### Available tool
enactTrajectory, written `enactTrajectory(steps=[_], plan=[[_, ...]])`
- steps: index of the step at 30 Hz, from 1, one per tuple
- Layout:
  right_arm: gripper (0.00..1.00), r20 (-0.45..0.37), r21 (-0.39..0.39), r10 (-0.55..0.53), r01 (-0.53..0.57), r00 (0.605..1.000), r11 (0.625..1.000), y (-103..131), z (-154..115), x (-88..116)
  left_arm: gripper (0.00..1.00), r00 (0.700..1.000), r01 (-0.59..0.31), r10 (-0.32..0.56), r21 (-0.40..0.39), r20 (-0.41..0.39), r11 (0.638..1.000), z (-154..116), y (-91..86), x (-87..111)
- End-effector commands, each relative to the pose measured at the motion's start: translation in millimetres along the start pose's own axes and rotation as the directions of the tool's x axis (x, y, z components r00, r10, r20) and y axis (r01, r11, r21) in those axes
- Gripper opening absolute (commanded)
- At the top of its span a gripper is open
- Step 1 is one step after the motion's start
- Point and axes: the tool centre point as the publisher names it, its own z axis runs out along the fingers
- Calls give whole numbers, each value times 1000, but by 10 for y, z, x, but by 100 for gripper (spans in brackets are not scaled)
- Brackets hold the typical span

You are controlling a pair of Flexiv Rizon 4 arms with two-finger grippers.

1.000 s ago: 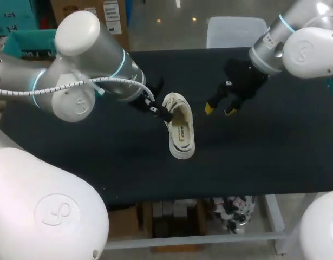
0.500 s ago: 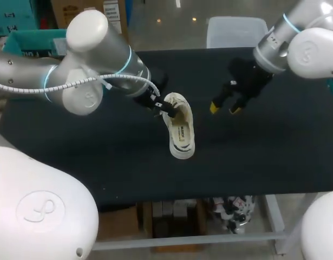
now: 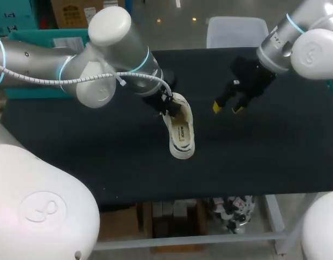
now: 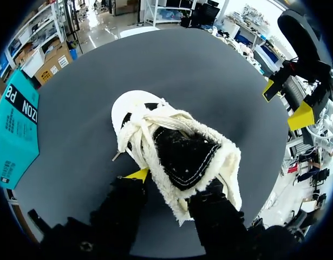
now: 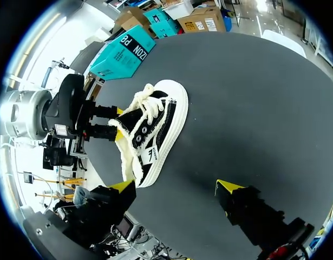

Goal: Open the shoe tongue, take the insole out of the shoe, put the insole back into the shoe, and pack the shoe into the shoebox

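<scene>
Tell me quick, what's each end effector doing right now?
Left end effector: closed on the heel of the shoe, it seems.
Right end effector: open, holding nothing.

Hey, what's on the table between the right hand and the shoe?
Nothing. In the head view, only bare black table lies between the right hand and the shoe.

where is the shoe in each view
Head view: shoe at mid-table, heel end at the left gripper.
Left wrist view: shoe just ahead of that gripper, toe pointing away.
Right wrist view: shoe ahead of the right gripper.
Shared landmark: the left gripper at the shoe's heel.
</scene>
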Motion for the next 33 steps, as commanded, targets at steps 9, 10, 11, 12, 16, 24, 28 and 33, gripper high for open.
enactTrajectory(steps=[9,10,11,12,16,24,28,33], plan=[[100,-16,32,-17,17,1000,999,-23,-1,-18,0,999,-10,10,23,35,1000,-24,84,-54],[100,-16,32,-17,17,1000,999,-23,-1,-18,0,999,-18,17,25,28,1000,-50,87,-68],[100,-16,32,-17,17,1000,999,-23,-1,-18,0,999,-25,24,29,33,999,-90,90,-84],[100,-16,32,-17,17,1000,999,-23,-1,-18,0,998,-37,35,34,47,999,-131,94,-103],[100,-16,32,-17,17,1000,999,-23,-1,-18,0,995,-96,95,63,22,993,-306,101,-170],[100,108,65,-240,234,965,970,-56,-90,119,0,974,-210,220,135,-61,968,-628,105,-437],[100,164,42,-337,334,927,942,-116,-122,169,0,955,-257,275,151,-109,955,-766,90,-582],[100,214,33,-405,408,889,913,-169,-132,176,0,935,-297,319,148,-157,943,-939,17,-704]])
